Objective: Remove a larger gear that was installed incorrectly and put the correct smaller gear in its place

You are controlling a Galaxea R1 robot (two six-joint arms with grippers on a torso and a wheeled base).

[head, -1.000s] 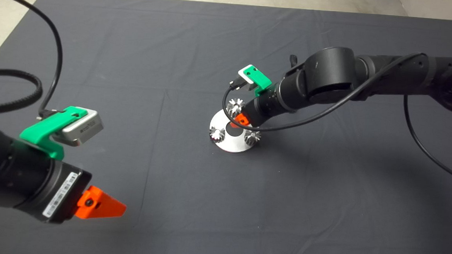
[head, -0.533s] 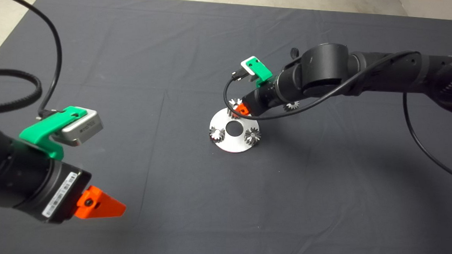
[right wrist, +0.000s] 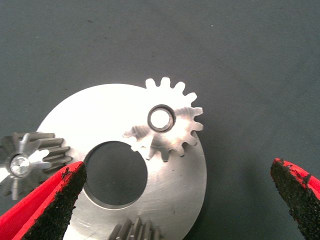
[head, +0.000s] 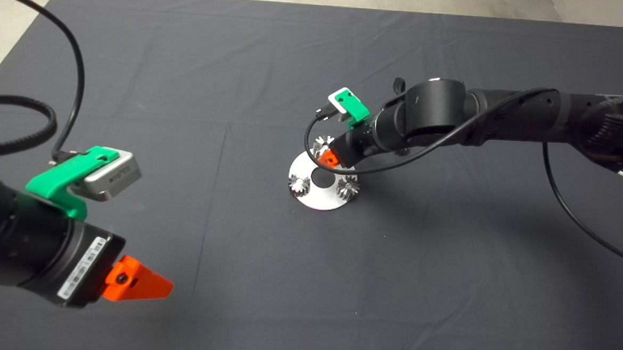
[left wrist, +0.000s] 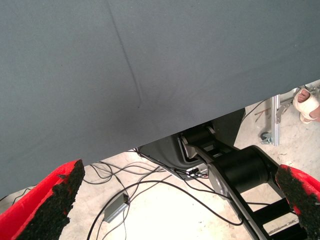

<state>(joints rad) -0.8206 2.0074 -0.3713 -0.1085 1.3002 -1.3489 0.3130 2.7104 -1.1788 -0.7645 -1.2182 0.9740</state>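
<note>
**Right gripper staged over the larger gear, before the grasp**

We work on the dark grey fabric mat. The black right arm reaches in from the right and tilts down towards the middle of the mat, so that its wrist camera looks straight onto the work.

The round polished metal plate with a large centre hole lies flat on the mat and carries three gears near its rim. The larger gear, a shiny metal gear with an open bore, sits on the plate beside the centre hole, with some teeth overhanging the plate edge. We judge that it has not yet been removed. The two shinier gears with a pin in each centre sit elsewhere on the rim.

The right gripper hangs above the plate, holding nothing. Its red fingers with black pads stand wide apart, which leaves room to straddle the larger gear.

The left gripper is parked near the lower left of the mat, its fingers also spread and empty.

We cannot locate the smaller gear with certainty in these views.
</note>
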